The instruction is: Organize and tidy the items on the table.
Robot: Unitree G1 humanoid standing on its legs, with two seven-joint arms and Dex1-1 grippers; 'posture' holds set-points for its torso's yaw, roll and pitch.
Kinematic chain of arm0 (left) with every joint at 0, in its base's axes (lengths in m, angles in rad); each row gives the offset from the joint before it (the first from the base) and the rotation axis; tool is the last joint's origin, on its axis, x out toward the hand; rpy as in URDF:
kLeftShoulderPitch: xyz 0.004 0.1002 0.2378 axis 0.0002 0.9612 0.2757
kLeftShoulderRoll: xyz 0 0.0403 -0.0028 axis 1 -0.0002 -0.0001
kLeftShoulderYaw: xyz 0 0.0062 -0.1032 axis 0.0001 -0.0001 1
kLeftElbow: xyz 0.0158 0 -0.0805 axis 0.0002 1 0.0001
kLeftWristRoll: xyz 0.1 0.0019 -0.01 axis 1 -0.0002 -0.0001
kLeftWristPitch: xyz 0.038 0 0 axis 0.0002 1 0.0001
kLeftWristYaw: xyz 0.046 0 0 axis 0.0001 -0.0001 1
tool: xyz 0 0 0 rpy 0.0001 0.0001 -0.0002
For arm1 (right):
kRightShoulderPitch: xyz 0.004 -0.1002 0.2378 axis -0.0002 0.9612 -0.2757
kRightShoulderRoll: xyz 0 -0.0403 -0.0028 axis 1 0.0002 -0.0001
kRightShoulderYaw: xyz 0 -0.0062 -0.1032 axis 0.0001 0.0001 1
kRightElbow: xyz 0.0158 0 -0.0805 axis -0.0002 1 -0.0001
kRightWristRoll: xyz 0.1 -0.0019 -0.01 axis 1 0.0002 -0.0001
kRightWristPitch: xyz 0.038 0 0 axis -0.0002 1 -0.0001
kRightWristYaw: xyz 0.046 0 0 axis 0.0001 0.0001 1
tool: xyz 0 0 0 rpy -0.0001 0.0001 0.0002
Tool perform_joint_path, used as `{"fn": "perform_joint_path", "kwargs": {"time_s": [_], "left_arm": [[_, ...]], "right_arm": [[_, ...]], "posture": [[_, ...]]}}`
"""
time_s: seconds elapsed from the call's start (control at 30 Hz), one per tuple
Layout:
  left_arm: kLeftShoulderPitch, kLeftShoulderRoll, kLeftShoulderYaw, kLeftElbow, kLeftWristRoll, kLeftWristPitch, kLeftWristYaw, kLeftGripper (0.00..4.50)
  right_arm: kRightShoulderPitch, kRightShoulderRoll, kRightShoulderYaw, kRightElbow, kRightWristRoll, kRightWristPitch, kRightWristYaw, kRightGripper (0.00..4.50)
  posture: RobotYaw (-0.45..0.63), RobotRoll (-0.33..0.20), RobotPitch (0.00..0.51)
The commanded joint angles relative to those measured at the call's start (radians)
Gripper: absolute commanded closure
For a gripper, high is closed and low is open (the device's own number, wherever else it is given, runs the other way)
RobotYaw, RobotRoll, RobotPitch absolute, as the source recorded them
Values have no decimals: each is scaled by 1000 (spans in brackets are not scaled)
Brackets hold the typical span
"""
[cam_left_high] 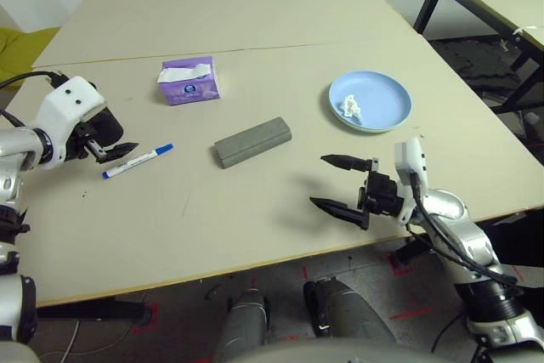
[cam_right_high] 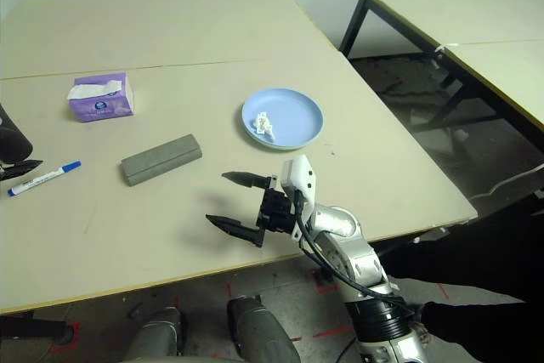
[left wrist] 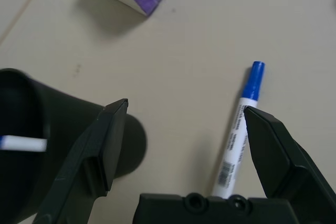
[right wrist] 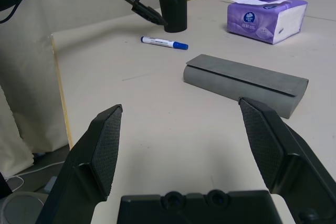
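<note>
Pen [cam_left_high: 137, 161] lies flat, blue cap toward case [cam_left_high: 252, 141]; both grippers' fingers wide.

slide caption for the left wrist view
Open left gripper above a white blue-capped pen, beside a black cup.

One plate [cam_left_high: 371, 101], tissue [cam_left_high: 350, 107], case [cam_left_high: 252, 141], cup [right wrist: 175, 3], tissue box [cam_left_high: 189, 80]; two pens [cam_left_high: 137, 161] [left wrist: 22, 143].
</note>
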Motion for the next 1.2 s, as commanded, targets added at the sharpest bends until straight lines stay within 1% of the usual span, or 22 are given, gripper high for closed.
{"fn": "perform_joint_path", "kwargs": {"time_s": [0.03, 0.43, 0.77, 0.9, 1.0, 1.03, 1.2], "left_arm": [[6, -19, -38, 13, 20, 27, -26, 25], [-43, -33, -106, 130, 81, 16, -67, 25], [-32, -37, -116, 164, 95, 18, -84, 25], [-25, -40, -112, 163, 85, 9, -104, 898], [-15, -40, -105, 140, 74, 12, -123, 1913], [-12, -38, -103, 127, 70, 16, -130, 2338], [8, -25, -96, 65, 48, 37, -172, 4027]], "right_arm": [[10, -3, 11, -1, -9, -5, 3, 0], [18, -4, 11, -22, -16, 0, -6, 0], [10, 1, 12, -24, -14, 2, -15, 0], [11, 0, 13, -20, -15, -1, -16, 0], [11, -1, 12, -19, -14, -1, -15, 0], [11, -2, 12, -19, -14, 0, -15, 0], [8, -1, 12, -18, -12, 3, -13, 0]], "posture": [[-145, 0, 121], [-157, 0, 117], [-154, 0, 115], [-154, 0, 116], [-151, 0, 119], [-151, 0, 120], [-144, 0, 120]]}}
